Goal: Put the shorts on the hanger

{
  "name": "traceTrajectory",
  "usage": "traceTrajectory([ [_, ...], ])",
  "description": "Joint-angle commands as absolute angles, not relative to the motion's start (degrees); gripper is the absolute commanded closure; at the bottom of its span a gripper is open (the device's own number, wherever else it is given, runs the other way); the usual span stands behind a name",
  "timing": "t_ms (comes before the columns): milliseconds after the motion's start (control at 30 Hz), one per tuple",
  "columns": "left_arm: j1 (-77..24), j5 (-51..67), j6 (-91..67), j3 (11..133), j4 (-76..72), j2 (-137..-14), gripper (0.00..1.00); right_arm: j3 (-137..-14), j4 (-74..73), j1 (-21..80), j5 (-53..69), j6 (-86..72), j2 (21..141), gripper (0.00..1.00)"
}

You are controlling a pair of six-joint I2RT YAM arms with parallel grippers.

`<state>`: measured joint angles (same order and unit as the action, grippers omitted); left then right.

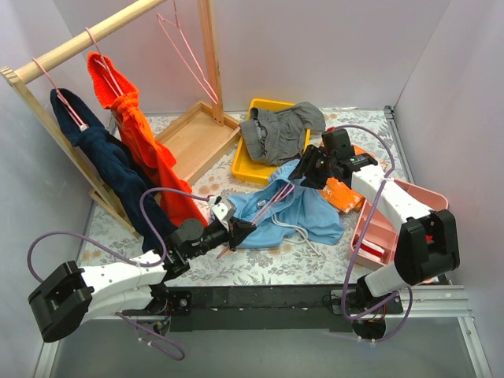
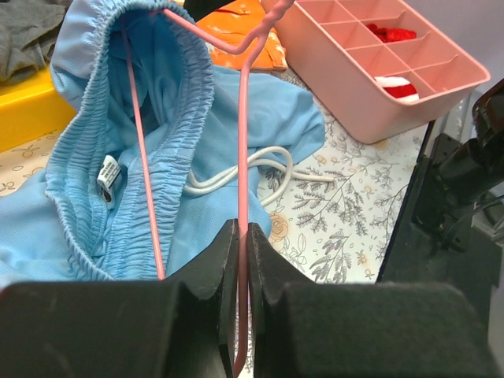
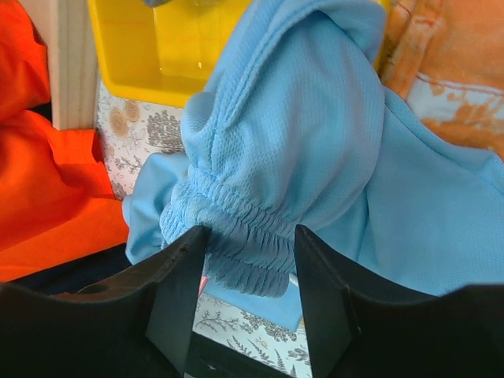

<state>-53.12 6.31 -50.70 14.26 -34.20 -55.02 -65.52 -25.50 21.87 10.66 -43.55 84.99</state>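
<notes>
Left pincer (image 2: 242, 236) nips shut on the thin hanger (image 2: 244, 134); my right pincer (image 3: 250, 240) is about to pinch the elastic waistband of the soft, floppy shorts (image 3: 315, 118). Waistband's the firmest hold.

Dark grey shorts (image 1: 279, 130) lie in the yellow tray (image 1: 246, 167).

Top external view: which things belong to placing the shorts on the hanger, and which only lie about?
Job: sky-blue shorts, pink wire hanger, left gripper holding the hanger, right gripper about to grip the shorts.
Lying about: dark grey shorts, yellow tray, pink compartment tray, orange patterned cloth, wooden tray.
</notes>
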Motion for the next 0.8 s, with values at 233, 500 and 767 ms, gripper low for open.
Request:
traceTrajectory([
  [233,-54.8,4.4,-46.1,17.8,-36.2,-57.5,1.0,-60.7,-20.6,18.2,9.4,-47.9,79.4,0.41],
  [500,-55.6,4.8,-45.3,19.2,-36.0,-59.6,1.0,-60.1,-17.9,18.4,12.2,-49.9,82.9,0.4],
  [767,-56.2,3.8,-44.7,20.7,-38.4,-61.9,1.0,-56.5,-16.7,21.8,12.3,-50.8,82.1,0.53],
])
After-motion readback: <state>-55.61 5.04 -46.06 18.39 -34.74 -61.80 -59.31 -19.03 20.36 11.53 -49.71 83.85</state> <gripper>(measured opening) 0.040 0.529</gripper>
